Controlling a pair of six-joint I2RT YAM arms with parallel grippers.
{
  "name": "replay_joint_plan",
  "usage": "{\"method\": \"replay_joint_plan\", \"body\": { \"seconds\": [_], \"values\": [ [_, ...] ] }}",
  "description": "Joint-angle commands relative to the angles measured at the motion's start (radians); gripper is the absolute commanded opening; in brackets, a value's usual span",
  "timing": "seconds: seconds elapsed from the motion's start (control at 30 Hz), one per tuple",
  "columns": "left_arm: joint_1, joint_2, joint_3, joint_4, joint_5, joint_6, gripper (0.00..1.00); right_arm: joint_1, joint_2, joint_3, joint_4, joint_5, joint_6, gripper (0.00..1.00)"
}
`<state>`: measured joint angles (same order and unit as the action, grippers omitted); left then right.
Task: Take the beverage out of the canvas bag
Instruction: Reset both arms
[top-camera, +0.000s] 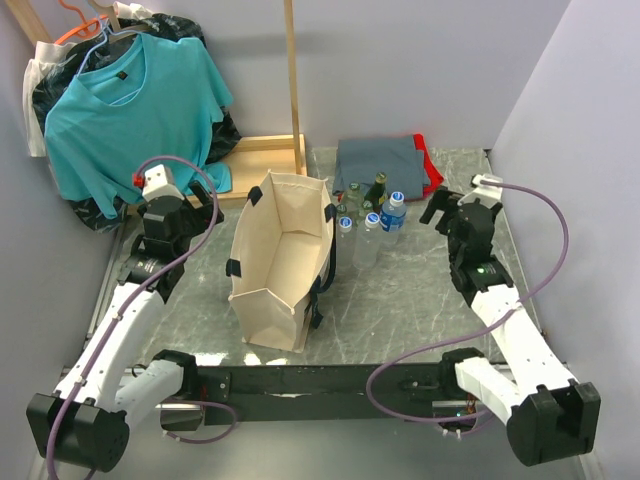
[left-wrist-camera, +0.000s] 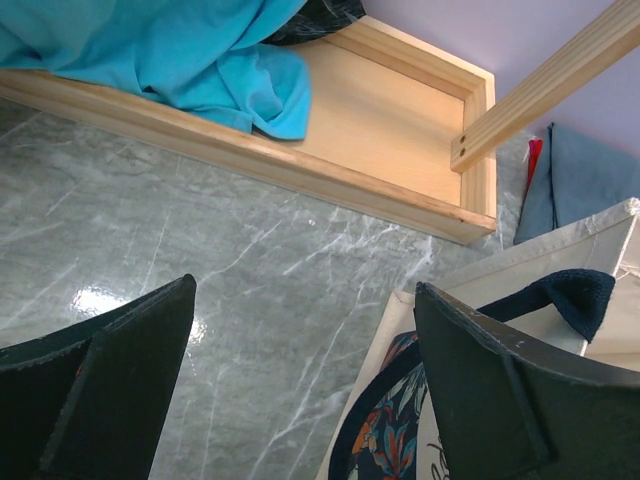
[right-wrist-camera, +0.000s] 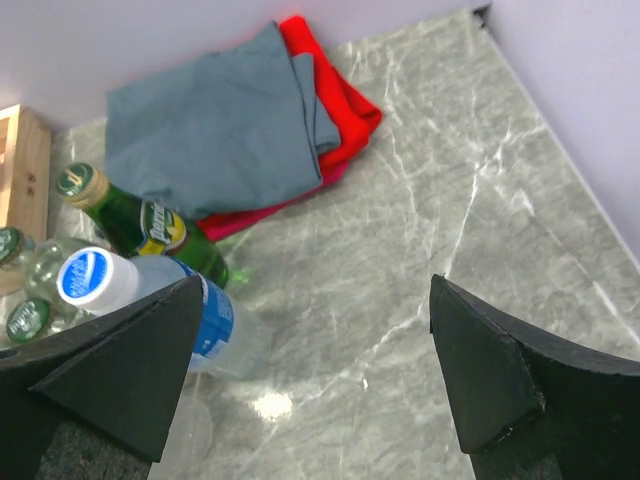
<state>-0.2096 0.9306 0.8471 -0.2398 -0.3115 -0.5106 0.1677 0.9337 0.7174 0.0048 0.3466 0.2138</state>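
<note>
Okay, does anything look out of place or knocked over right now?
Nothing spilled or tipped: the canvas bag stands open, bottles upright beside it. Oddly, no bottle shows inside the bag from above.

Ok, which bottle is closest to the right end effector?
The water bottle with the blue label; the green glass bottle and clear ones stand beyond it.

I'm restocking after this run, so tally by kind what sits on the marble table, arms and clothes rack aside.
canvas bag: 1
green glass bottle: 1
clear bottles: 4
water bottle with the blue label: 1
folded cloths: 2, grey over red
Total: 9
</note>
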Motion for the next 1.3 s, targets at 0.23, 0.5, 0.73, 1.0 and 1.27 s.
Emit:
{"method": "replay_joint_plan", "body": {
  "seconds": [0.23, 0.5, 0.73, 1.0, 1.27],
  "values": [
    [0.003, -0.001, 0.024, 0.071, 0.017, 0.032, 0.96, -0.163, -0.032, -0.071, 0.064, -0.251, 0.022, 0.99],
    [0.004, 0.010, 0.015, 0.085, 0.026, 0.029, 0.96, -0.189, -0.036, -0.248, 0.237, -0.386, -0.028, 0.98],
    [0.004, -0.004, -0.009, 0.103, -0.021, 0.014, 0.96, -0.189, -0.090, -0.303, 0.282, -0.368, -0.058, 0.98],
    [0.004, -0.036, -0.019, 0.102, -0.054, -0.016, 0.96, -0.189, -0.076, -0.276, 0.294, -0.228, -0.057, 1.00],
    [0.004, -0.010, -0.010, 0.099, -0.077, -0.020, 0.96, -0.189, -0.070, -0.305, 0.370, -0.161, -0.068, 1.00]
  ]
}}
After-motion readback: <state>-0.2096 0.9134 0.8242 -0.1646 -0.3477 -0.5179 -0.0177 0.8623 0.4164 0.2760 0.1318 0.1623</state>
